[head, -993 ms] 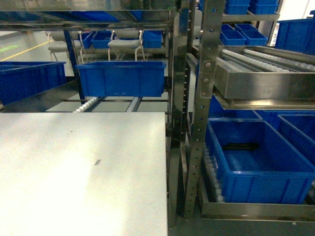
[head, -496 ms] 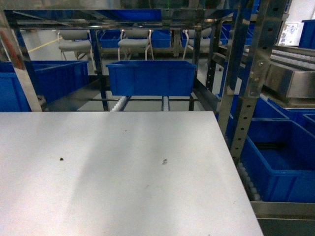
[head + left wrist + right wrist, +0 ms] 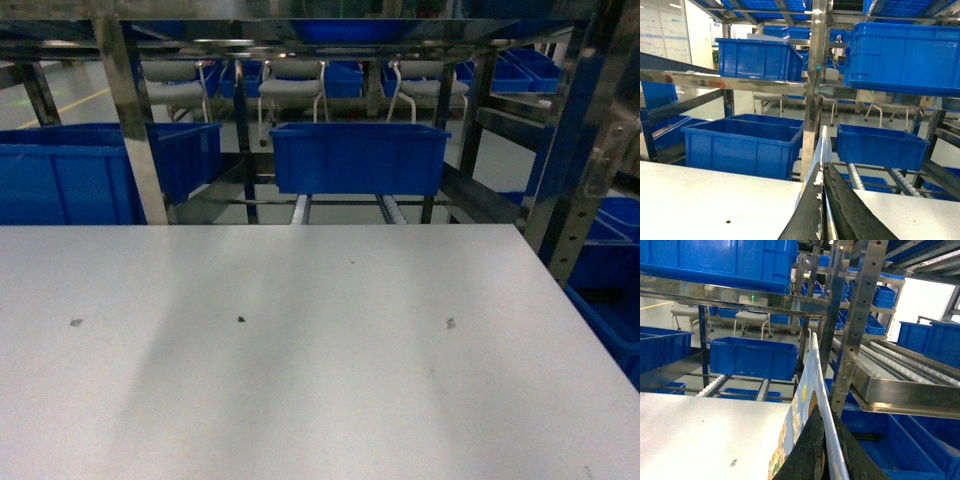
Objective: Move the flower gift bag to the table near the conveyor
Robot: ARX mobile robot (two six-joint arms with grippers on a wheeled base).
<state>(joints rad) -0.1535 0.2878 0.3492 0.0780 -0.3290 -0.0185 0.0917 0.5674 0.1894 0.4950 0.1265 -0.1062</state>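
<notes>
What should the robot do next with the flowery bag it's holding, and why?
Probably keep moving left along the flat matte white table. Each wrist view shows a black tool, left and right, pinched shut on a thin edge of the flower-printed paper gift bag. The table lies just below, with the steel roller conveyor right behind it.

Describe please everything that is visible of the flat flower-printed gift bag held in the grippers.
The flat flower-printed gift bag shows only in the wrist views, edge-on and upright. In the right wrist view it is a thin pale sheet with yellow and brown flower print, clamped between the right gripper's black fingers. In the left wrist view its white edge rises from the shut left gripper. It is absent from the head view.
</notes>
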